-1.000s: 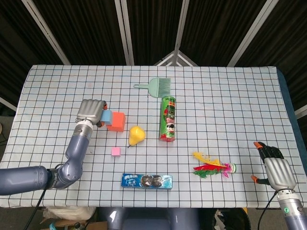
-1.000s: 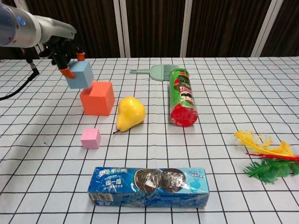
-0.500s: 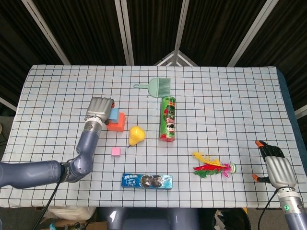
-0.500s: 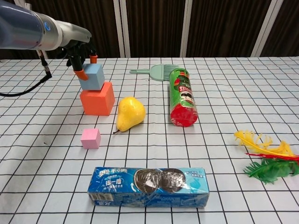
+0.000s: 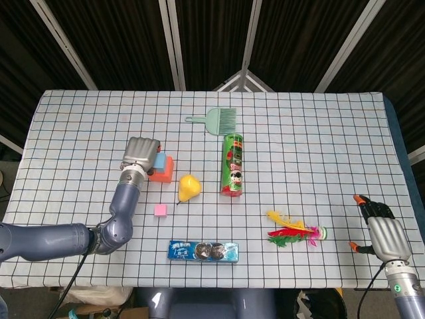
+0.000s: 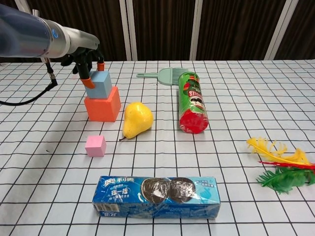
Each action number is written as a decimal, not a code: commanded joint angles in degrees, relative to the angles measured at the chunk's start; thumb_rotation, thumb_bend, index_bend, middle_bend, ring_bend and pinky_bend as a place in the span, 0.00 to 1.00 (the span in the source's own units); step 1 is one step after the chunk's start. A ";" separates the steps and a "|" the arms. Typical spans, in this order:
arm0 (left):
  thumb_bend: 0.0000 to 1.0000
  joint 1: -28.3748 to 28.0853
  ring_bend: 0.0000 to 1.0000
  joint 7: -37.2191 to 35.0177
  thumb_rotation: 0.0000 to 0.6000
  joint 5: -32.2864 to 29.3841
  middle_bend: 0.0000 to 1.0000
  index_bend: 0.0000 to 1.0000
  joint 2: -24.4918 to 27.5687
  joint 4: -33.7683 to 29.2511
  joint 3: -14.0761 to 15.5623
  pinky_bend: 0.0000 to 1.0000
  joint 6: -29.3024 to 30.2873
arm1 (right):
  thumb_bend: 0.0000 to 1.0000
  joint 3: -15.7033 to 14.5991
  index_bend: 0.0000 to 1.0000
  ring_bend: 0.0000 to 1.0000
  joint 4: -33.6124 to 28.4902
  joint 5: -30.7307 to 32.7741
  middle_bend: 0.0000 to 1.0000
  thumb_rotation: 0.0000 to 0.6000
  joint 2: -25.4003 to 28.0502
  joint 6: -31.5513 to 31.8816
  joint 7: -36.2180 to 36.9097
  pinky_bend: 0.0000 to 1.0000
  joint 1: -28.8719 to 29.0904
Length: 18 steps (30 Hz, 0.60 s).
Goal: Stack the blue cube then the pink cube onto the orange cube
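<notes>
The blue cube sits tilted on top of the orange cube at the left of the table, and my left hand still pinches its upper edge. From the head view my left hand covers only part of the blue cube, with the orange cube showing under it. The small pink cube lies on the cloth in front of the orange cube, also visible as the pink cube in the head view. My right hand hangs at the table's near right corner holding nothing, fingers open.
A yellow pear stands just right of the orange cube. A green chip can lies beyond it, a green brush behind. A blue biscuit pack lies at the front, a feather shuttlecock at the right.
My left hand carried the blue cube rightward and down from beside the orange cube onto its top. The right hand stayed put.
</notes>
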 commanded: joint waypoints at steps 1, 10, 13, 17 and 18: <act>0.28 -0.12 0.64 0.22 1.00 -0.29 0.73 0.21 -0.09 -0.09 0.12 0.78 0.00 | 0.17 0.01 0.04 0.13 0.00 0.10 0.10 1.00 0.03 -0.06 0.01 0.10 0.01; 0.22 -1.07 0.62 2.98 1.00 -2.43 0.71 0.00 1.57 -2.56 0.94 0.76 -0.20 | 0.17 0.07 0.04 0.13 -0.20 0.70 0.10 1.00 0.23 -0.32 0.03 0.10 -0.01; 0.21 -1.28 0.62 4.09 1.00 -3.20 0.71 0.00 3.67 -5.80 1.20 0.77 0.60 | 0.17 -0.01 0.04 0.13 -0.45 1.01 0.10 1.00 0.35 -0.76 -0.20 0.10 0.10; 0.21 2.25 0.62 -2.12 1.00 2.09 0.71 0.01 12.08 -18.07 -1.50 0.78 2.18 | 0.17 0.05 0.04 0.13 -0.61 1.49 0.10 1.00 0.51 -0.94 -0.36 0.10 0.10; 0.21 4.10 0.63 -4.62 1.00 5.16 0.71 0.03 14.89 -21.79 -2.05 0.78 3.21 | 0.17 0.08 0.04 0.13 -0.67 1.52 0.10 1.00 0.59 -0.80 -0.34 0.10 0.04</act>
